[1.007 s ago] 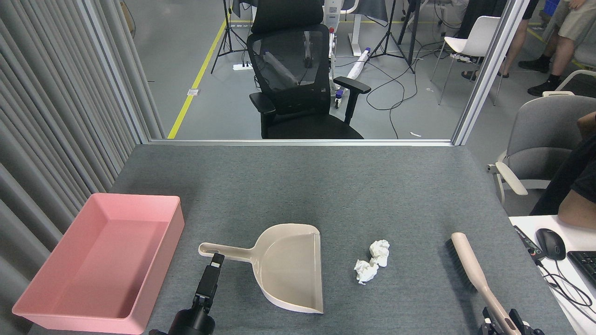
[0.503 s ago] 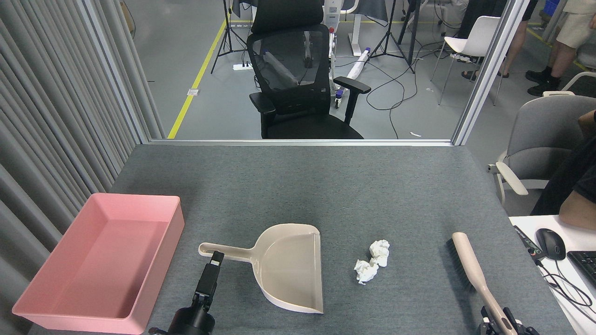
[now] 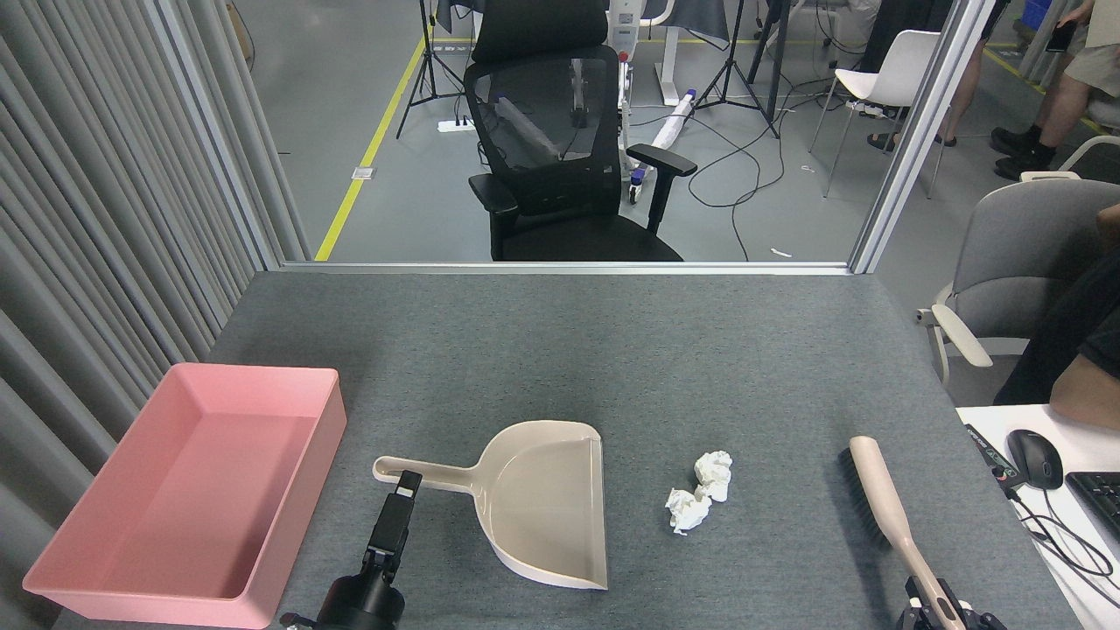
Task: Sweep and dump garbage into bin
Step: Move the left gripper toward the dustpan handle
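Two crumpled white wads of garbage (image 3: 700, 493) lie together on the grey table, just right of the beige dustpan (image 3: 547, 500), whose open mouth faces them. The pink bin (image 3: 325, 435) stands at the left edge with nothing visible inside. My left gripper (image 3: 405, 484) is seen end-on with its tip at the dustpan's handle end; its jaws are too dark to read. A beige brush (image 3: 879, 503) lies at the right. My right gripper (image 3: 941, 615) straddles the brush handle's near end at the bottom edge, mostly cut off.
A glass partition and metal rail bound the table's far edge, with a black office chair (image 3: 560, 140) behind. Grey slats run along the left. A seated person's arm (image 3: 1081, 398), a mouse and a keyboard sit at a white desk on the right.
My right gripper has stayed at about the same spot on the brush handle while the brush stayed put. The left gripper's tip crept slightly forward onto the dustpan handle.
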`<state>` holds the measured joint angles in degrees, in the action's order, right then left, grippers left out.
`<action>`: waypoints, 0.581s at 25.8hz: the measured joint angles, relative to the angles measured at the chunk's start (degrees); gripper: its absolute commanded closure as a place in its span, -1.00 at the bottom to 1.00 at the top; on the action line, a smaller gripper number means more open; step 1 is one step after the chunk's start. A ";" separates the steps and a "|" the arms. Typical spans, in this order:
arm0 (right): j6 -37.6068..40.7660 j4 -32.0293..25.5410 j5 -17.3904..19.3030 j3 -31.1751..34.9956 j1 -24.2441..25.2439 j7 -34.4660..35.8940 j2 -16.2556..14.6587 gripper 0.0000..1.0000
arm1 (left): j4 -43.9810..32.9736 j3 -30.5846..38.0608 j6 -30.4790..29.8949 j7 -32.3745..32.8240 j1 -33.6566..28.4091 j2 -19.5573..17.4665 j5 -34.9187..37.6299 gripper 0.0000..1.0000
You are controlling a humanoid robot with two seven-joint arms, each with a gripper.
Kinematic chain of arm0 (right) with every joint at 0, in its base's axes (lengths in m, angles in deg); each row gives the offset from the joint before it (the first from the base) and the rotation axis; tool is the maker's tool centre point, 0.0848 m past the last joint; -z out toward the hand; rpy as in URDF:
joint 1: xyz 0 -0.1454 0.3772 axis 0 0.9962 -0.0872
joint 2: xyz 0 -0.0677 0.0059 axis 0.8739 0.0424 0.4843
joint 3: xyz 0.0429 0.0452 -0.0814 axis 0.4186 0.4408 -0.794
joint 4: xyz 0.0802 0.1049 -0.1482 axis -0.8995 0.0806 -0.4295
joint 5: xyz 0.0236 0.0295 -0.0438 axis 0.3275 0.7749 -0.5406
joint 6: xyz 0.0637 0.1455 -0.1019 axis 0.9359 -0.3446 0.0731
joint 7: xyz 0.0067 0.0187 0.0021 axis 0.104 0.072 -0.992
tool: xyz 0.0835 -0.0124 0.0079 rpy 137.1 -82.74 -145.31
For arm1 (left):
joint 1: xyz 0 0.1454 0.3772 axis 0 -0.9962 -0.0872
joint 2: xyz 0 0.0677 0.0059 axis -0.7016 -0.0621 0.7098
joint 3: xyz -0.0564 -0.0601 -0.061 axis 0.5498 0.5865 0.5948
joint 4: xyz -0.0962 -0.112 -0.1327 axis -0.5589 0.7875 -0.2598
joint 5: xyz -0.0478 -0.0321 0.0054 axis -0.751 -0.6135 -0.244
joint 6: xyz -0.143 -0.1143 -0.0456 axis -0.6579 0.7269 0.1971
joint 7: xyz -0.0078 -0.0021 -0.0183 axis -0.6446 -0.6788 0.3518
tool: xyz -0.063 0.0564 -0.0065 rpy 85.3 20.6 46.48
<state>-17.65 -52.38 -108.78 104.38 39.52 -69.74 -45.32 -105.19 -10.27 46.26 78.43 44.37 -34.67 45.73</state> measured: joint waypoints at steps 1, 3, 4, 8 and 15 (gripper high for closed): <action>0.00 0.00 -0.01 -0.04 0.05 0.24 0.00 0.75 | 0.05 0.00 0.00 0.00 0.07 0.00 0.00 -0.98; 0.00 0.00 -0.05 -0.08 0.18 0.51 -0.02 0.75 | 0.23 0.00 0.00 0.00 0.18 0.00 0.00 -0.98; 0.00 0.00 -0.05 -0.08 0.20 0.70 -0.10 0.75 | 0.38 -0.01 0.00 -0.03 0.29 0.00 0.00 -0.98; 0.19 -0.04 0.04 -0.09 0.30 1.42 -0.38 0.75 | 2.01 -0.01 0.20 -0.05 1.05 0.01 0.04 -0.98; 1.94 -0.30 0.41 -0.07 0.26 1.96 -0.04 0.75 | 5.09 -0.01 0.23 -0.05 2.40 0.05 1.28 -0.98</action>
<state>-15.71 -52.68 -108.37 104.31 39.78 -67.79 -45.35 -100.11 -10.28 46.49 78.38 46.76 -34.62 47.01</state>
